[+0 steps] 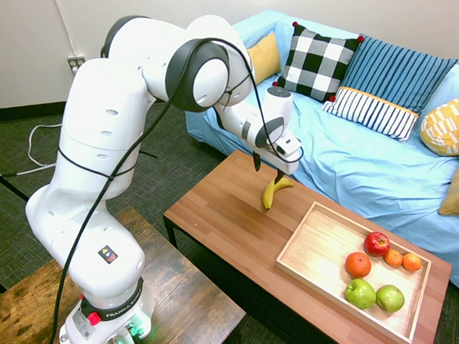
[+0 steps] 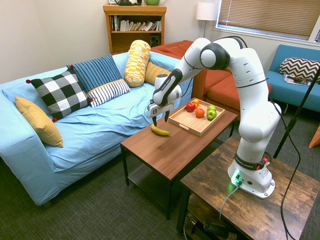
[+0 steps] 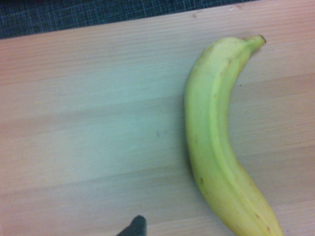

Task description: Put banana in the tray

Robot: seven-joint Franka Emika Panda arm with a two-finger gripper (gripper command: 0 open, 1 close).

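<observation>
A yellow banana (image 1: 275, 191) (image 2: 160, 130) (image 3: 216, 142) lies flat on the reddish-brown table (image 1: 227, 218), near its far edge by the sofa. My gripper (image 1: 267, 168) (image 2: 160, 119) hangs open just above the banana, fingers pointing down, with nothing between them. The light-wood tray (image 1: 322, 250) (image 2: 182, 120) sits on the other end of the table, a short way from the banana. It holds a red apple (image 1: 377, 243), two green apples (image 1: 360, 293) and three oranges (image 1: 358, 264).
A light-blue sofa (image 1: 353, 155) with several pillows runs along the table's far side. A darker wooden table (image 1: 176, 300) bears the arm's base on the near side. An orange sofa (image 2: 220, 82) and a bookshelf (image 2: 135, 27) stand beyond the tray.
</observation>
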